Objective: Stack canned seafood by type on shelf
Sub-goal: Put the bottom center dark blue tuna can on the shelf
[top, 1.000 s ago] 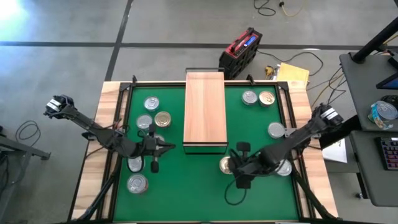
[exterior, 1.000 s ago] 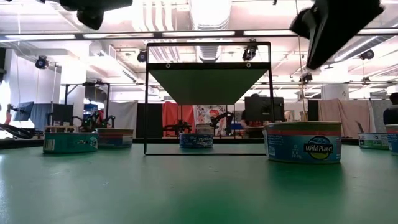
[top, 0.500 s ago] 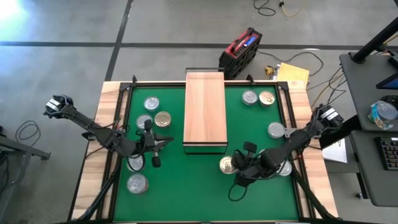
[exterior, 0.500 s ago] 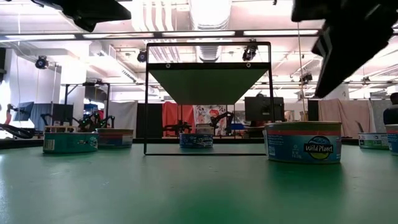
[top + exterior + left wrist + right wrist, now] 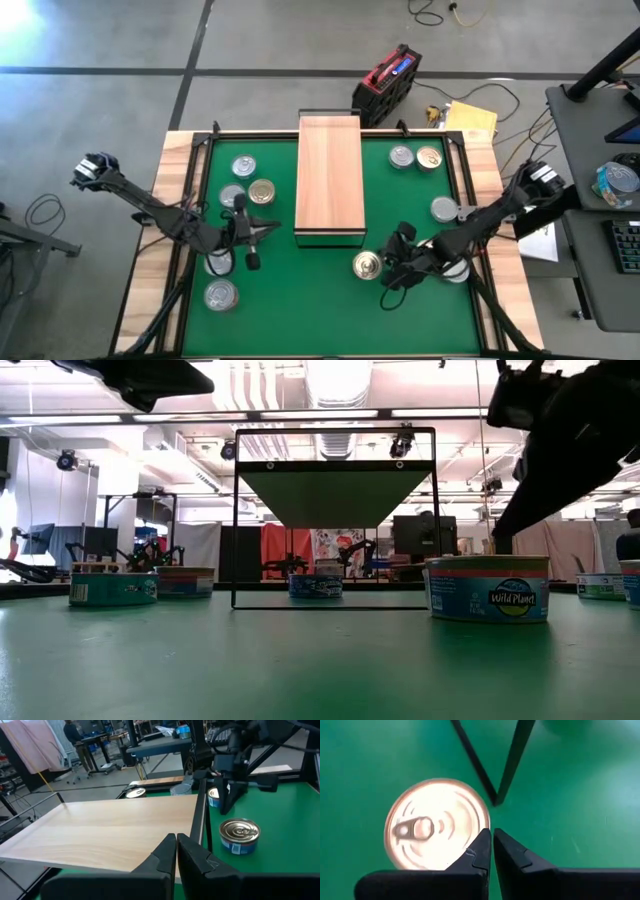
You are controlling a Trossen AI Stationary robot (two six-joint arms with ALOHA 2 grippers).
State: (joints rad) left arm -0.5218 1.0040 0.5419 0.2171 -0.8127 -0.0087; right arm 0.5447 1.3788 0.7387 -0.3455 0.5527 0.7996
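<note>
Both grippers pressed together, holding nothing.
Right gripper [image 5: 491, 845] above gold-lidded can [image 5: 436, 822] near shelf [image 5: 329, 175] front edge; left gripper [image 5: 176, 851] beside shelf.

Silver-lidded can [image 5: 458, 268] mostly hidden under right arm; far labels too small.

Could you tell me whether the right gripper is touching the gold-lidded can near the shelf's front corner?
Cannot tell. In the right wrist view the shut right gripper overlaps the rim of the gold-lidded can, but its height above the lid is unclear; the high view shows it only close beside the can.
</note>
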